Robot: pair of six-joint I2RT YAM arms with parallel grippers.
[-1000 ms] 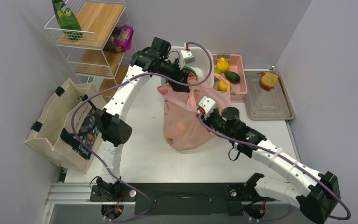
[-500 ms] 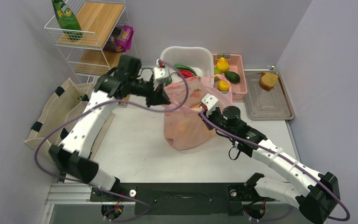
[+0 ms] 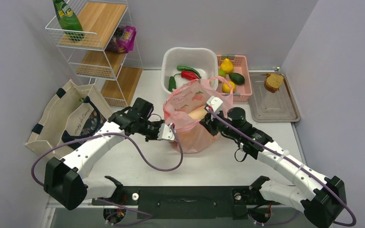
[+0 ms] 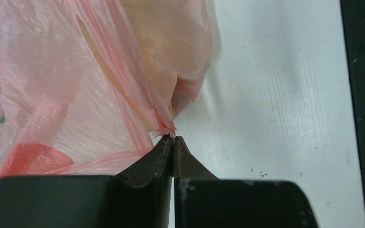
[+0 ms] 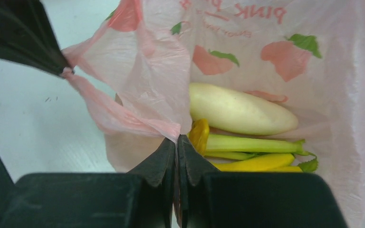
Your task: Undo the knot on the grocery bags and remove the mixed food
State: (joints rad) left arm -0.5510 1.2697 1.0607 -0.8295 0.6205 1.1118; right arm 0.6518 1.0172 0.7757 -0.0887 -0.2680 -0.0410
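The pink plastic bag [image 3: 192,124] stands mid-table with its mouth pulled wide. My left gripper [image 3: 171,133] [image 4: 173,138] is shut on a pinch of the bag's near-left edge, well above the table. On the right side of the rim, my right gripper [image 3: 208,114] [image 5: 177,138] is shut on the film. Inside lie a white radish [image 5: 240,114], a pale-green stalk [image 5: 252,143] and yellow bananas [image 5: 259,163]. The knot is out of view. The beige tote [image 3: 59,121] with black straps sits at the far left. A green bottle [image 3: 68,19] stands on the wire shelf.
A wire shelf rack [image 3: 95,28] with a purple packet [image 3: 126,38] stands back left. Behind the bag are a white tub [image 3: 190,49] with peppers, a pink basket [image 3: 248,80] of fruit, and a grey tray [image 3: 273,107] with bread [image 3: 273,81].
My left arm swung from behind the bag round to its near-left side, dropped lower and shut on the bag's edge. The bag's mouth now gapes wider. The right gripper kept its hold.
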